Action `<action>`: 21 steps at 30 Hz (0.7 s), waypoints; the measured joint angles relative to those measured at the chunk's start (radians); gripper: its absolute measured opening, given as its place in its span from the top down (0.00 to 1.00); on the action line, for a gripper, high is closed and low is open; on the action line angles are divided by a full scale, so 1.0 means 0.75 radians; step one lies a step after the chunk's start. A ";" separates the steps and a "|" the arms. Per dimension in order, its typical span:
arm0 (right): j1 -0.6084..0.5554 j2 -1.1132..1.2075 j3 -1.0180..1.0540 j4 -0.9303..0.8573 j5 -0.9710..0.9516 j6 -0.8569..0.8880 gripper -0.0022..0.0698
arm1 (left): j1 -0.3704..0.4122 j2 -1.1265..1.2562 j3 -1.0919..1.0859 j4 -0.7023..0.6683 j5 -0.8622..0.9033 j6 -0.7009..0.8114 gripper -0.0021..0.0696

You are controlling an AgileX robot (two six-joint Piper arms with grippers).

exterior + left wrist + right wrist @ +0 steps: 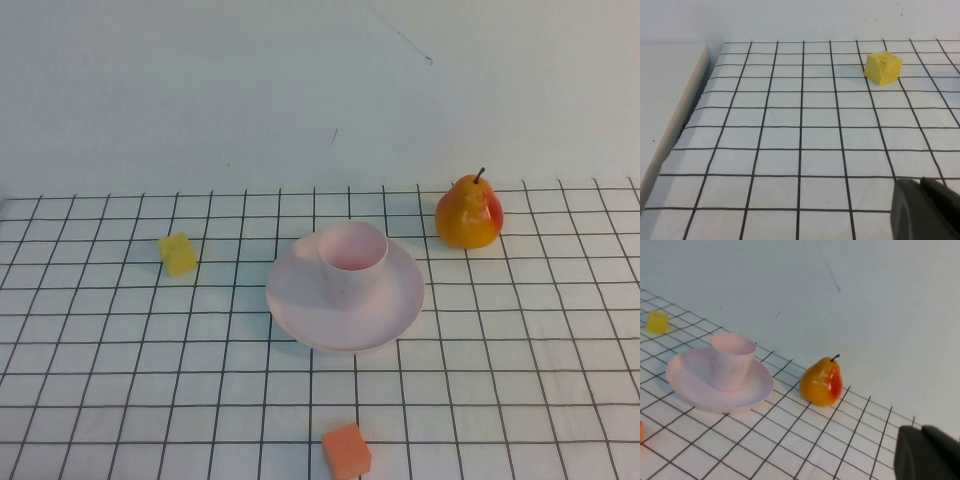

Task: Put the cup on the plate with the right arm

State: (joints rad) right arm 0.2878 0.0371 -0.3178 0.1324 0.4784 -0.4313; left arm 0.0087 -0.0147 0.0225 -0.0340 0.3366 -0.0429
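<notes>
The pale pink cup point(352, 262) stands upright on the round pale pink plate point(385, 310) near the middle of the gridded mat. Both also show in the right wrist view, the cup point(731, 361) on the plate point(687, 385). Neither arm shows in the high view. My right gripper point(921, 432) is shut and empty, well away from the cup, short of the pear. My left gripper point(920, 182) is shut and empty above the mat at the left side, short of the yellow cube.
A yellow-orange pear point(469, 213) stands right of the plate, near the back. A yellow cube point(178, 254) lies left of the plate and an orange cube point(346, 450) near the front edge. The mat's left edge point(690, 100) meets a pale ledge.
</notes>
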 joint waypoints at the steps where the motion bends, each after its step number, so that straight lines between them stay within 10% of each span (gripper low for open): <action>1: 0.000 0.000 0.000 0.006 0.011 0.000 0.97 | 0.000 0.000 0.000 0.000 0.000 0.000 0.98; 21: -0.154 -0.067 0.268 -0.090 0.010 0.493 0.97 | 0.000 0.000 0.000 0.000 0.000 0.000 0.98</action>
State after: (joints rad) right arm 0.1726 -0.0134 -0.1169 0.0652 0.4860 -0.0615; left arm 0.0087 -0.0147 0.0225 -0.0340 0.3366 -0.0429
